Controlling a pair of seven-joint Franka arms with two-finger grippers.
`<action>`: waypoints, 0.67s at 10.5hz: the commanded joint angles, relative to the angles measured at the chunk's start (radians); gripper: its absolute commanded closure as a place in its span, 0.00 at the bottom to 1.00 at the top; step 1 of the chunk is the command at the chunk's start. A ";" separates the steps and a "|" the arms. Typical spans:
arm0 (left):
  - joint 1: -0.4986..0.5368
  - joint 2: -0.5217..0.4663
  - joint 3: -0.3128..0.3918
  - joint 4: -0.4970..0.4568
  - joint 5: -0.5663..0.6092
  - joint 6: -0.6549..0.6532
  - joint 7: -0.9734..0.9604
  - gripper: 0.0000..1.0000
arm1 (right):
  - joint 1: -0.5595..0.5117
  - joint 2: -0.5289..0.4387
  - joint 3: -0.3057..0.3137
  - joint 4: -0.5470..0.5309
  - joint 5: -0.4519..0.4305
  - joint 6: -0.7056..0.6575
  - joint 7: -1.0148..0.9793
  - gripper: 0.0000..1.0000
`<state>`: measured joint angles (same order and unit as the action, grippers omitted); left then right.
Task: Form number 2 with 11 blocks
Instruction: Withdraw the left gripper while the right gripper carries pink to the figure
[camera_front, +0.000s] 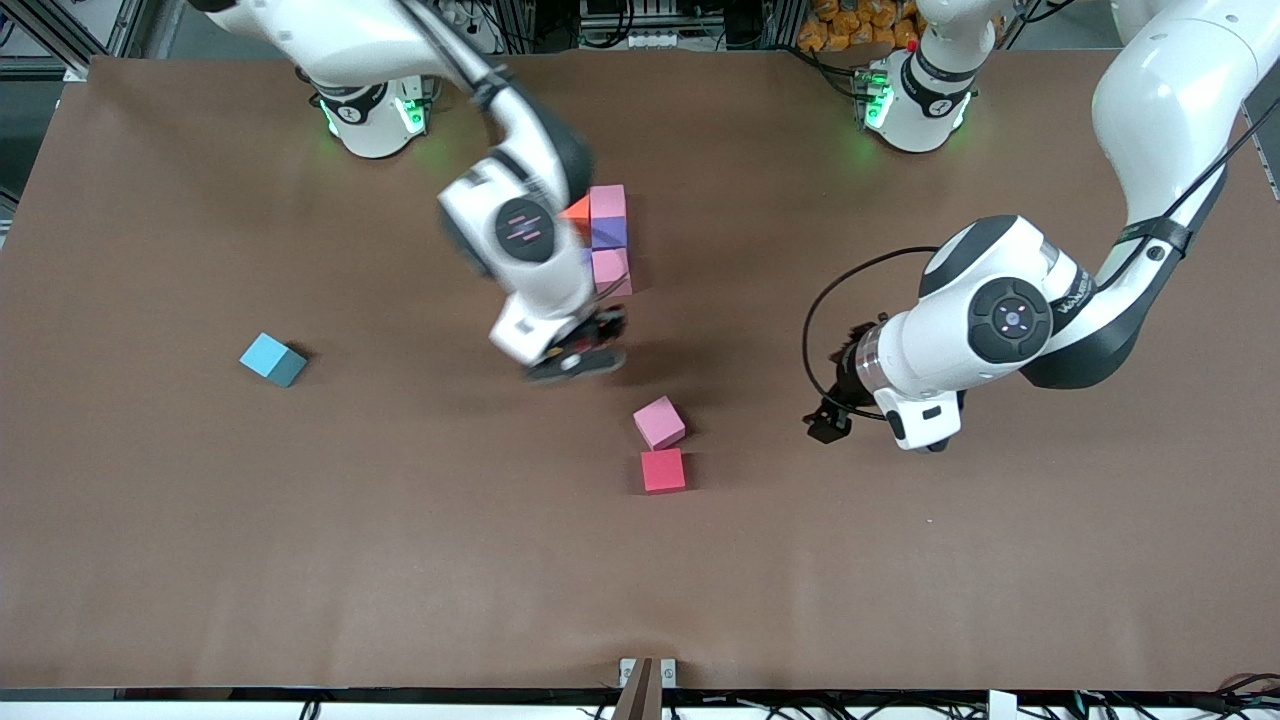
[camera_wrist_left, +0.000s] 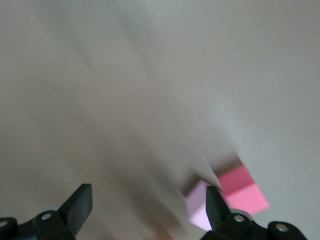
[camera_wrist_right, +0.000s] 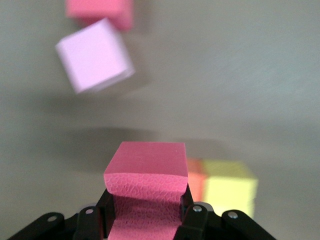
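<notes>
Right gripper (camera_wrist_right: 145, 220): up in the air over the middle of the brown paper-covered table (camera_front: 200, 560), fingers clamped on a deep pink matte foam cube (camera_wrist_right: 146, 172); beneath it in the right wrist view, a yellow foam cube (camera_wrist_right: 230, 187) touching an orange foam cube (camera_wrist_right: 195, 182)

Part-built number 2 (camera_front: 608, 240): mid-table toward the edge where the arm bases stand, largely hidden by the right arm; visible are a pink foam cube (camera_front: 607, 201), a purple one (camera_front: 608, 233), another pink (camera_front: 611, 268) in one column, an orange corner (camera_front: 577, 211) beside the top one

Loose cubes: pale pink foam cube (camera_front: 659, 422) just beside a red foam cube (camera_front: 663, 470), nearer the front camera than the digit; light blue foam cube (camera_front: 272, 359) toward the right arm's end

Left gripper (camera_wrist_left: 145, 205): moving, fingers spread wide and empty, near the pale pink and red pair
</notes>
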<state>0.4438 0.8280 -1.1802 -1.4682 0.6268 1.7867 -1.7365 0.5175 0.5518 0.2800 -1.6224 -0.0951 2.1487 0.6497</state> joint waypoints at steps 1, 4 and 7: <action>0.004 -0.021 -0.022 -0.007 0.196 -0.090 0.243 0.00 | 0.132 0.057 -0.062 0.059 0.005 -0.012 0.126 1.00; 0.015 -0.035 -0.030 -0.007 0.309 -0.162 0.516 0.00 | 0.209 0.051 -0.168 0.087 0.212 -0.015 0.383 1.00; 0.078 -0.122 -0.018 -0.007 0.356 -0.162 0.896 0.00 | 0.242 0.056 -0.240 0.116 0.296 -0.003 0.800 1.00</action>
<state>0.4920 0.7797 -1.2002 -1.4578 0.9578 1.6416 -0.9989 0.7279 0.5965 0.0786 -1.5408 0.1754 2.1503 1.2499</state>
